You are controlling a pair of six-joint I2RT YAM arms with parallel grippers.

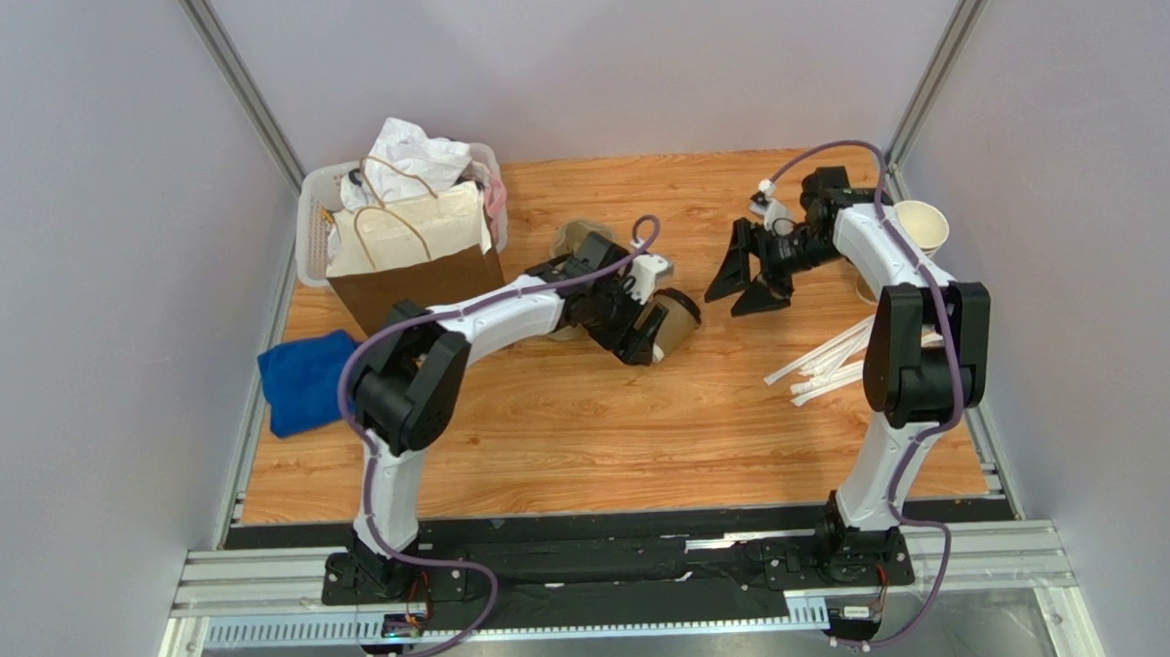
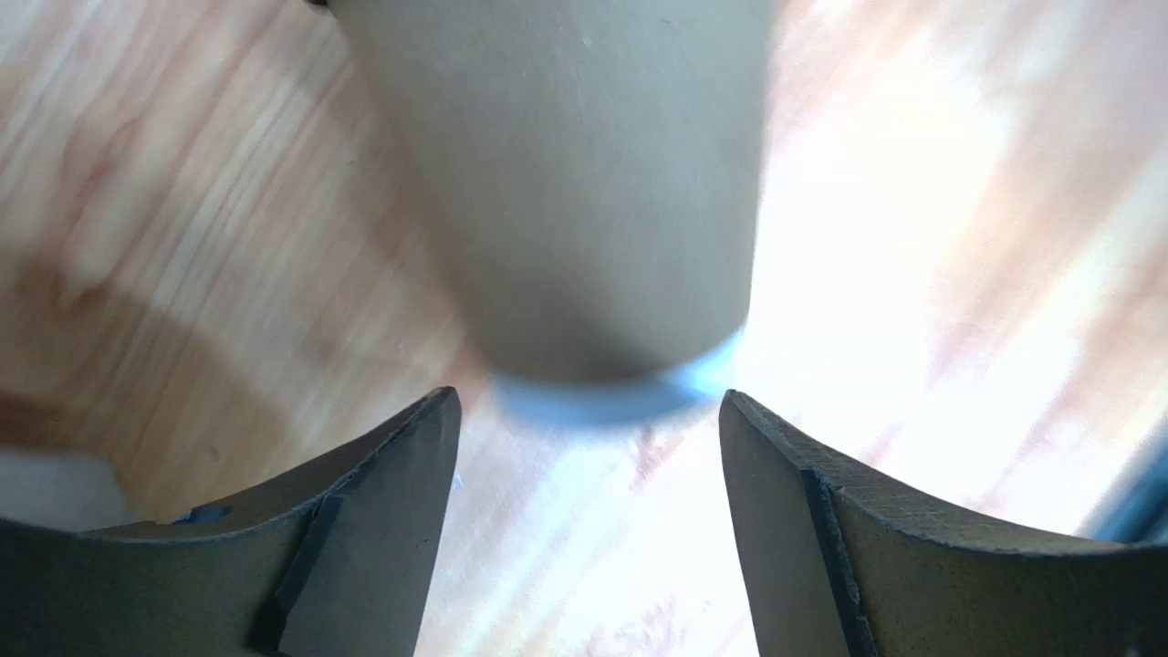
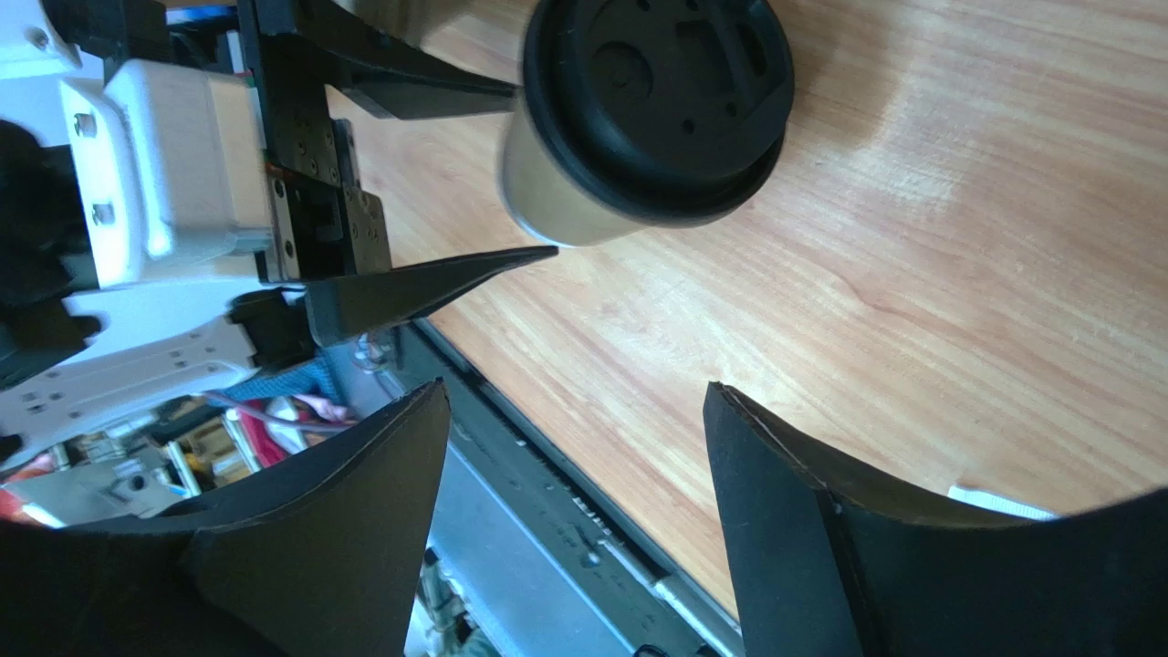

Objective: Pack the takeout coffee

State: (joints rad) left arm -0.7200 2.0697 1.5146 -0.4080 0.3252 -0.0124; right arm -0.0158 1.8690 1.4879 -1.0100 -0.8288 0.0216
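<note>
The takeout coffee [image 1: 678, 321], a tan paper cup with a black lid, is tipped on its side at the middle of the wooden table. Its lid faces my right gripper and shows in the right wrist view [image 3: 645, 110]. My left gripper [image 1: 645, 329] is open, and the cup's base [image 2: 590, 178] sits just beyond its fingertips [image 2: 411, 452], not between them. My right gripper [image 1: 745, 277] is open and empty a short way to the cup's right. The brown paper bag [image 1: 411, 270] with tan handles stands at the back left.
A white basket [image 1: 314, 208] of crumpled items stands behind the bag. A blue cloth [image 1: 305, 381] lies at the left edge. A cream cup [image 1: 924, 225] stands at the right edge. White straws [image 1: 826, 361] lie near the right arm. A tan object [image 1: 587, 240] sits behind my left wrist.
</note>
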